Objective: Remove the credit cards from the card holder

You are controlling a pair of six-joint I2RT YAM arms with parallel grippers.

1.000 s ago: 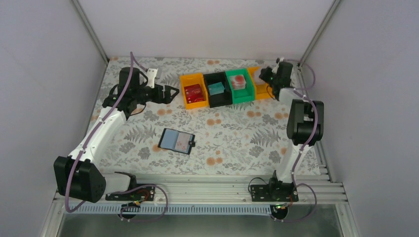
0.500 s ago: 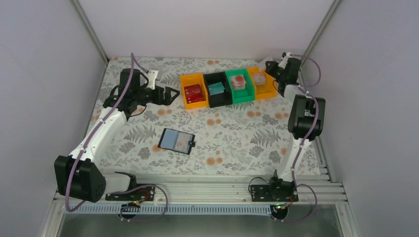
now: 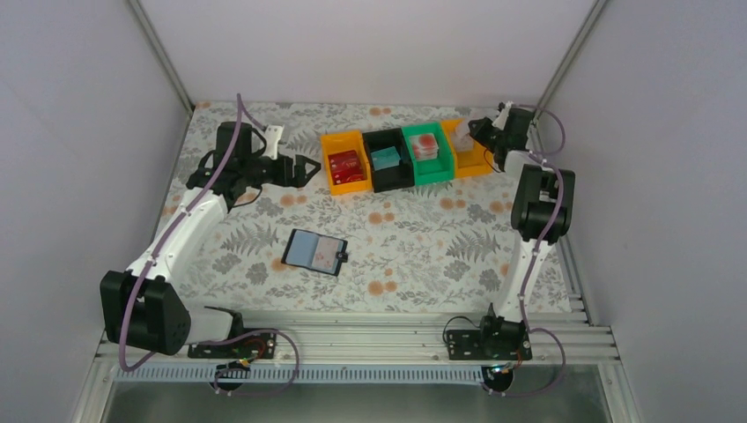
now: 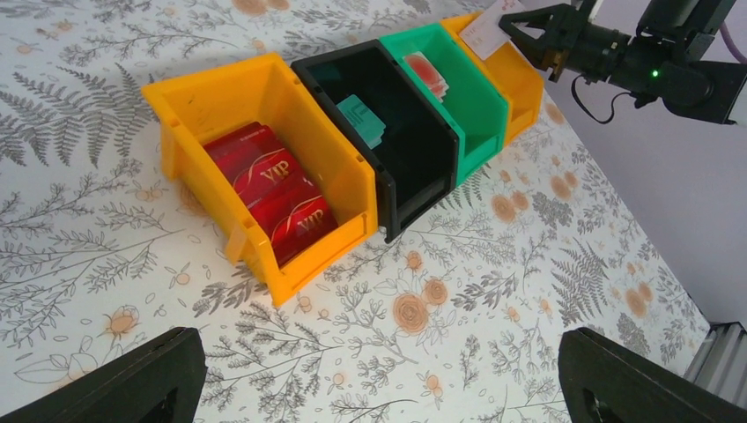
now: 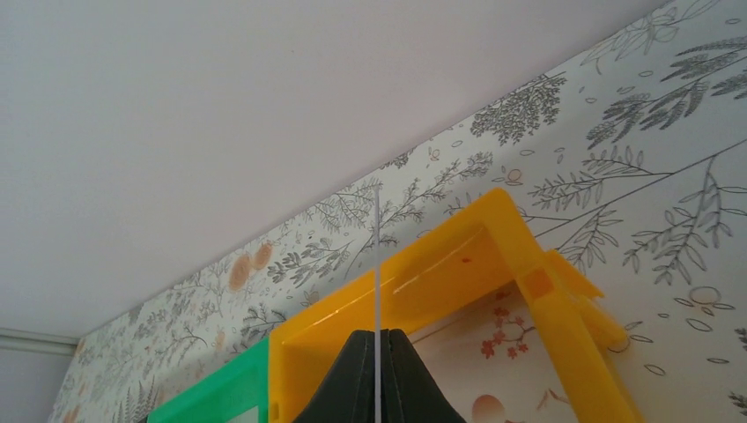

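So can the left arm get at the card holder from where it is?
Probably yes. The left end effector is open and empty, and the card holder lies open on the table nearer the bases, with nothing standing between them.

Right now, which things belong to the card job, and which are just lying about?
Job: card holder, lying open; pale card in the jaws of the right arm.
Lying about: orange bin of red VIP cards, black bin, green bin.
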